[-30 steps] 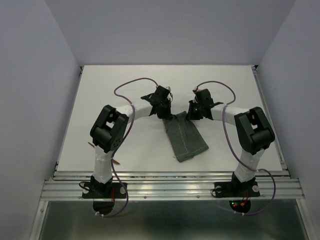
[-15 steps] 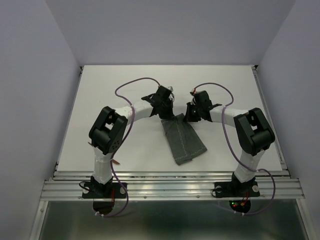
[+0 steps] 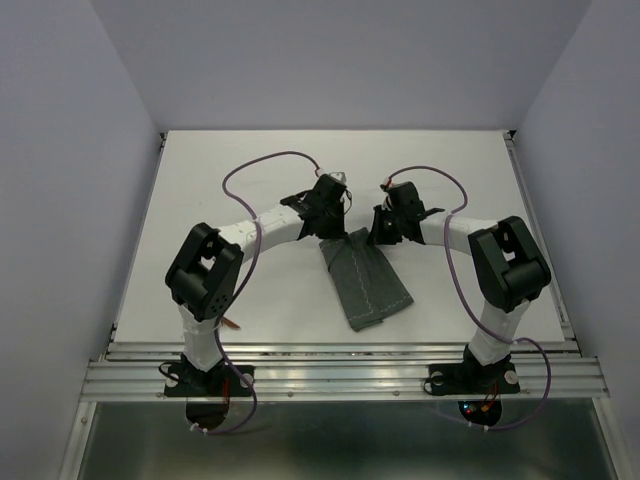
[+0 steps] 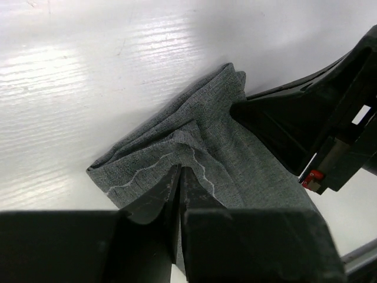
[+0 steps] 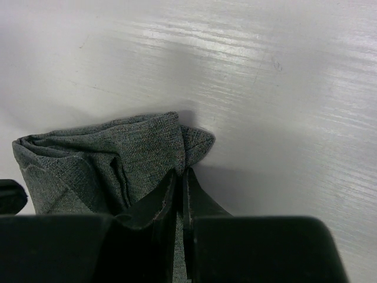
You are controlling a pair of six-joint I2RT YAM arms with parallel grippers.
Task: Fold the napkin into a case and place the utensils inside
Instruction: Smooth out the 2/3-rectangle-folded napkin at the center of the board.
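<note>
- Grey-green woven cloth napkin (image 3: 366, 282), folded into a narrow strip; a pale stitched hem line runs along its length.
- Lies mid white worktop (image 3: 470, 170), long axis slightly slanted, near end wider and flat.
- Far end (image 5: 112, 156) bunched into layered, creased folds.

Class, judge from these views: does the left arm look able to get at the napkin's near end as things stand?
Probably yes: nothing stands on the table beside that end of the napkin, though the left claw is busy at its far corner.
</note>
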